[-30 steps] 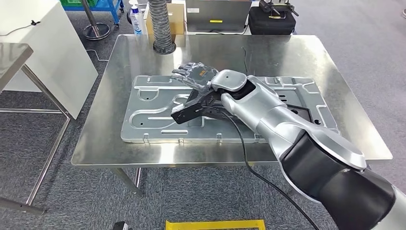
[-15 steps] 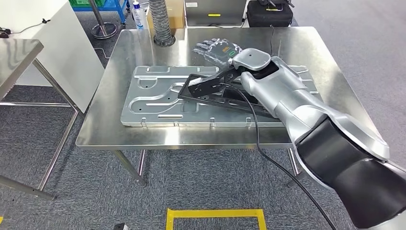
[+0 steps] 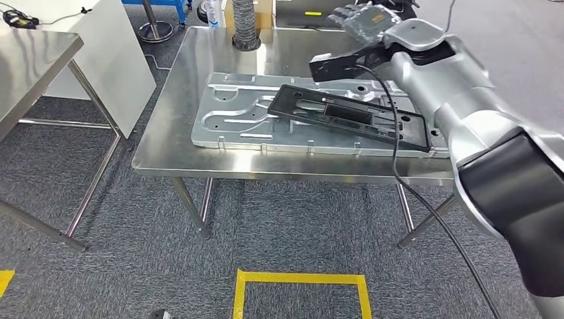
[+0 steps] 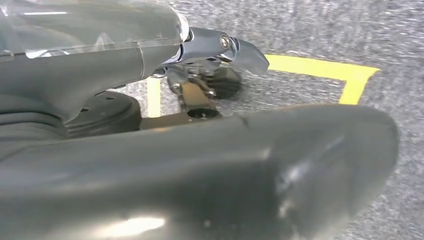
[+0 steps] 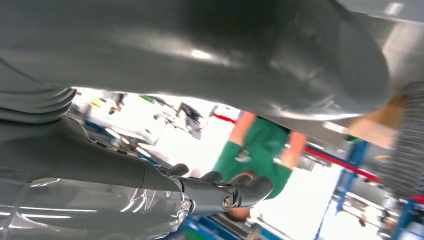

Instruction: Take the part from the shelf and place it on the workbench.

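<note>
The black part (image 3: 346, 116) lies flat on the grey metal plate (image 3: 233, 119) on the workbench (image 3: 173, 143). Beyond it, the right hand (image 3: 362, 20) is raised, fingers apart and holding nothing, clear of the part.

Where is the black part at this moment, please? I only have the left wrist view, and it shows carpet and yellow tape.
Observer: In the head view, the black frame part lies on the silver stamped panel on the workbench.
Operator: Thank you. Is the right hand holding it?
Observer: No, the right hand is apart from it, above the workbench's far edge, fingers apart and holding nothing.
Operator: Is anyone nearby?
Observer: The right wrist view shows a person in green beyond the hand.
</note>
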`<action>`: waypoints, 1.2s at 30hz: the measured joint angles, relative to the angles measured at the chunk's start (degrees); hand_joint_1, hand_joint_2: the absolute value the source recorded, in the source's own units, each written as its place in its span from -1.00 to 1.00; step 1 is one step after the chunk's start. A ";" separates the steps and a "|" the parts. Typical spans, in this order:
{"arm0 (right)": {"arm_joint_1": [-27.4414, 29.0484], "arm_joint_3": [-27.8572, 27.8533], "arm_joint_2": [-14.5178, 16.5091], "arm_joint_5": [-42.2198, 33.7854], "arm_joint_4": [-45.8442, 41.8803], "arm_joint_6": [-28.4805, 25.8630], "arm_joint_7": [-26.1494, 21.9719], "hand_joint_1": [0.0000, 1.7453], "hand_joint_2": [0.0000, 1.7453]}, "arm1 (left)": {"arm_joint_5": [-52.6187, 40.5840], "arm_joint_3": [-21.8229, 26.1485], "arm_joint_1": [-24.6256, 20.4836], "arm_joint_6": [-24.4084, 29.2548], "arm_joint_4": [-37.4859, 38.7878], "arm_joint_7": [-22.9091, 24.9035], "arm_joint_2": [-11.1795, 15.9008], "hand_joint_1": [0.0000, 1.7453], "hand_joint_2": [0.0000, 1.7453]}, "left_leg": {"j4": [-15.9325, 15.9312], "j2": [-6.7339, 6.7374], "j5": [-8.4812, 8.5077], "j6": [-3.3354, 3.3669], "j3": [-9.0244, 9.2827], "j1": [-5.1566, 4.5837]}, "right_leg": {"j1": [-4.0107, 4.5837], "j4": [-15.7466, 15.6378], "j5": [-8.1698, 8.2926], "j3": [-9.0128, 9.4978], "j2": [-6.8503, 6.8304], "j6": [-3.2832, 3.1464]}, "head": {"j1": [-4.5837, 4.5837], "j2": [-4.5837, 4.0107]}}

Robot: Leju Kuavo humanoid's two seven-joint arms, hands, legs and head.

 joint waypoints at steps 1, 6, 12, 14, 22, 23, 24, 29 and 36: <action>0.00 -0.37 -1.27 -0.34 0.14 -0.26 -0.07 -1.00 -1.00 | 0.10 0.08 0.10 -0.12 0.00 -0.09 0.01 -1.00 -1.00 | 0.05 -0.07 0.67 0.00 -0.91 -0.08 | -0.04 1.47 0.27 0.35 0.04 0.04 | 0.00 0.00; 0.96 -3.34 -8.81 -3.30 0.42 -4.06 -0.22 -1.00 -1.00 | 0.17 0.29 0.37 -0.67 0.00 -0.21 0.01 -1.00 -1.00 | 0.31 -0.76 3.64 -0.59 -4.15 -0.33 | 0.30 -13.57 2.67 12.83 0.19 -0.88 | -0.03 0.00; 10.96 -12.12 -19.62 -13.39 0.40 -12.28 -2.61 -1.00 -1.00 | 0.17 0.36 1.36 -1.25 0.04 -0.17 -0.13 -1.00 -1.00 | 3.16 -1.06 0.33 -1.78 -6.08 0.52 | 1.09 -18.54 5.50 13.06 -0.92 -2.67 | -0.04 0.00; 17.70 -16.41 -22.88 -18.18 0.51 -14.98 -3.67 -1.00 -1.00 | 0.16 0.37 1.57 -1.26 0.04 -0.15 -0.09 -1.00 -1.00 | 10.48 -0.59 -5.86 -1.81 -7.32 0.47 | 1.12 -18.62 6.84 11.56 -1.26 -2.82 | -0.04 0.00; 49.92 -36.20 -26.00 -34.90 2.21 -22.45 -7.25 -1.00 -1.00 | 0.29 0.66 1.80 -0.61 0.04 0.32 0.67 -1.00 -1.00 | -0.60 -0.34 -5.88 -1.39 7.51 0.08 | 0.48 -18.12 11.18 6.76 -1.94 -1.14 | -0.03 0.00; 52.96 -38.35 -25.45 -36.24 2.45 -22.67 -7.16 -1.00 -1.00 | 0.33 0.76 1.92 -0.52 0.04 0.36 0.76 -1.00 -1.00 | -2.23 -0.38 -6.29 -1.12 8.33 -0.14 | 0.27 -18.35 11.73 6.80 -1.95 -0.77 | -0.03 0.00; 55.69 -40.26 -24.72 -37.47 2.67 -22.70 -7.02 -1.00 -1.00 | 0.34 0.86 2.05 -0.45 0.04 0.40 0.81 -1.00 -1.00 | -2.65 -0.40 -5.74 -0.79 8.21 -0.21 | 0.13 -18.78 12.30 6.89 -1.89 -0.41 | -0.04 0.00; 68.37 -50.62 -17.75 -47.74 4.29 -16.42 -6.04 -1.00 -1.00 | 0.27 1.15 2.23 -0.07 0.04 0.61 1.01 -1.00 -1.00 | -4.20 -0.20 -1.59 0.48 5.80 -0.21 | -0.59 -9.21 2.35 3.88 -0.19 0.78 | 0.02 0.00; 78.89 -63.29 -0.47 -58.29 6.63 -8.02 -1.07 -1.00 0.00 | -0.87 1.05 1.88 0.51 0.03 1.28 1.11 -1.00 -1.00 | -1.73 0.36 1.65 -1.54 -0.73 -0.38 | -2.12 -13.15 2.60 13.89 0.06 1.79 | -0.01 0.00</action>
